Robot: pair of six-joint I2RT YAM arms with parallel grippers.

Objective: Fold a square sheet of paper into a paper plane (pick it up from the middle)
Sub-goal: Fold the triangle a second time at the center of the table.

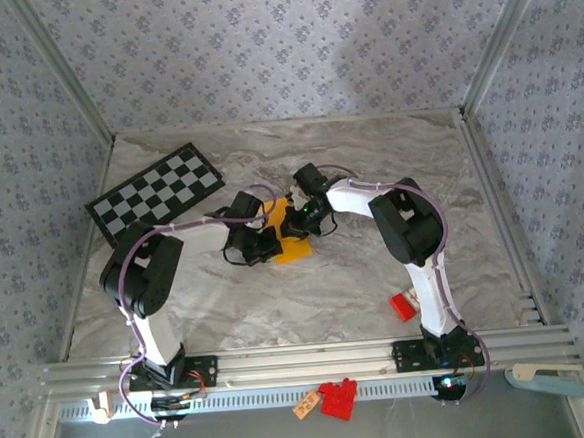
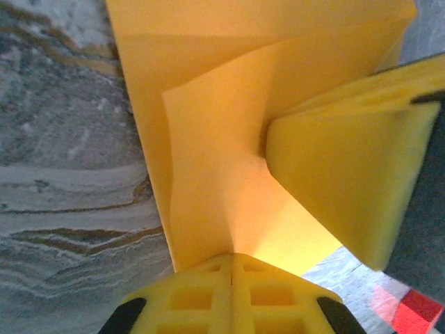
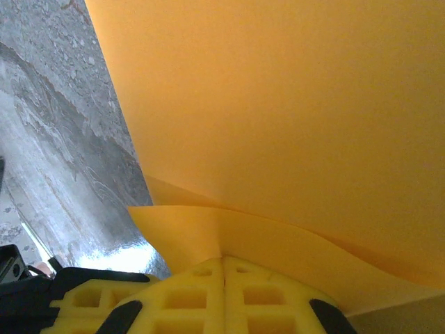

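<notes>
The orange-yellow sheet of paper (image 1: 292, 247) sits at the middle of the marble table, between my two grippers. It is folded over itself in layers, with creases running across it (image 2: 208, 160). My left gripper (image 2: 233, 259) is shut on its near edge, the yellow fingertips pressed together on the paper. My right gripper (image 3: 224, 261) is shut on another edge, where two layers (image 3: 278, 139) rise above the fingers. In the left wrist view the right gripper's yellow fingers (image 2: 348, 167) clamp the sheet from the right. From above, the left gripper (image 1: 270, 237) and right gripper (image 1: 299, 220) nearly touch.
A black-and-white checkered board (image 1: 157, 193) lies at the back left. A small red block (image 1: 402, 305) rests near the right arm's base, also seen as the red block (image 2: 411, 314) in the left wrist view. Red pieces (image 1: 337, 398) sit on the front rail. Patterned walls enclose the table.
</notes>
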